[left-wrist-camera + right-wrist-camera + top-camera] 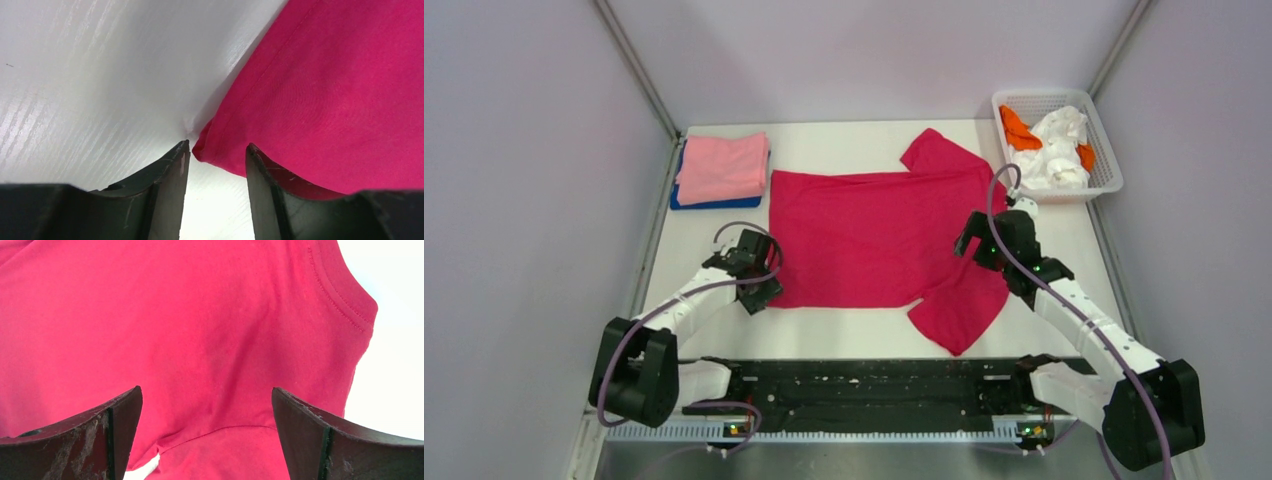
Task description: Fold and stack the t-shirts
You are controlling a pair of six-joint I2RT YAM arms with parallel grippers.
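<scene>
A large crimson-red t-shirt (874, 240) lies spread flat on the white table, its sleeves at the right. At its near-left corner sits my left gripper (764, 290), low on the table. Its jaws are part-way apart, with the hem corner (210, 147) between the fingertips and a gap still showing. My right gripper (969, 238) hovers wide open over the shirt's right side, above the near sleeve seam (225, 432). A folded light pink t-shirt (722, 165) rests on a folded deep blue one (686, 200) at the back left.
A white mesh basket (1107, 150) holding white and orange cloths stands at the back right corner. Grey walls close in the table on the left, right and back. A black rail (864, 385) runs along the near edge between the arm bases.
</scene>
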